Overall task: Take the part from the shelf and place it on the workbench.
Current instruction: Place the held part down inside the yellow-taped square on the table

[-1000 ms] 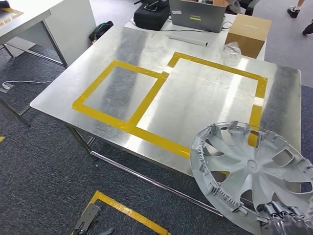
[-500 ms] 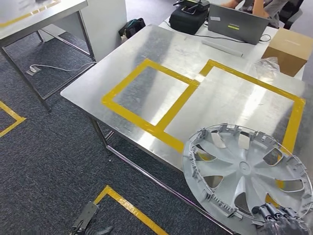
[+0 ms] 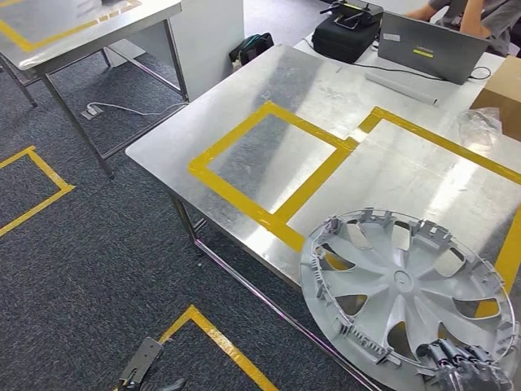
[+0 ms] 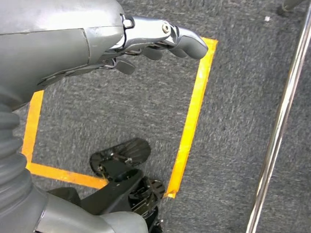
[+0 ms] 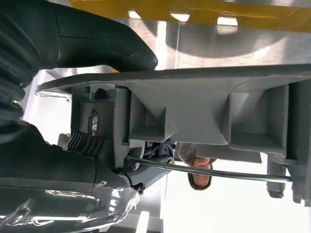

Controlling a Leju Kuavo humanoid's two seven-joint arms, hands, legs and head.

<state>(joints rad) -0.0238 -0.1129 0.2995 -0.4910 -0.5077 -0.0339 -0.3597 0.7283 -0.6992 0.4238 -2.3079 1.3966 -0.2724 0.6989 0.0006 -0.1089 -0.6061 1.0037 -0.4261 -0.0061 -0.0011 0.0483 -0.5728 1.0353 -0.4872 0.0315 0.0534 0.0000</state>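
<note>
The right hand (image 3: 468,368) grips the grey hubcap (image 3: 405,297) by its near rim, low at the right of the head view. The hubcap is held up in the air, tilted, with its hollow back side and little clips facing up. It hangs over the near edge of the shiny metal worktop (image 3: 289,77) and partly over the dark carpet floor (image 3: 92,269). In the right wrist view the thick thumb (image 5: 106,41) lies on one side of the hubcap rim (image 5: 190,77) and darker fingers (image 5: 47,165) lie on the other side, so the rim is squeezed between them.

The left hand (image 4: 146,41) hangs down by the floor. Its fingers are stretched out and it holds nothing.

The worktop has two boxes marked in yellow tape (image 3: 270,216), a smaller one on the left and a bigger one on the right. At the far end are a grey laptop (image 3: 430,47), a black bag (image 3: 345,31), a brown cardboard box (image 3: 502,88) and a bit of crumpled clear plastic (image 3: 480,124). A person's arm (image 3: 452,10) shows behind the laptop. More yellow tape lines (image 3: 215,338) are stuck on the floor, and another metal table (image 3: 80,28) stands off to the far left.
</note>
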